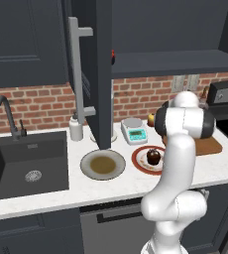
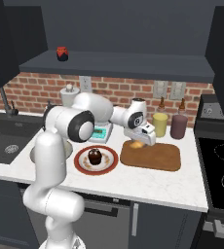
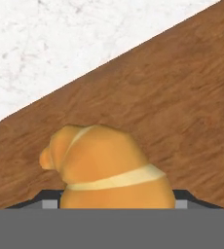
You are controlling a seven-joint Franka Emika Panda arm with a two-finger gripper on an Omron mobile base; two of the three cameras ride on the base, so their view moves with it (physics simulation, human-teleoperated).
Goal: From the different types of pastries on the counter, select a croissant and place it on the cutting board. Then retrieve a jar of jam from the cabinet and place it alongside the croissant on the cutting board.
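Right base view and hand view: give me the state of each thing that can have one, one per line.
gripper: shut on the croissant
croissant: held, low over the cutting board
cutting board: flat on the counter
cabinet: door open
jar of jam: on the cabinet shelf, lid on

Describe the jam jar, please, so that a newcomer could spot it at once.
Find the dark shelf above the brick wall. The jam jar stands alone near its left end. It is small, red and dark, unlike the taller yellow and maroon containers on the counter below.
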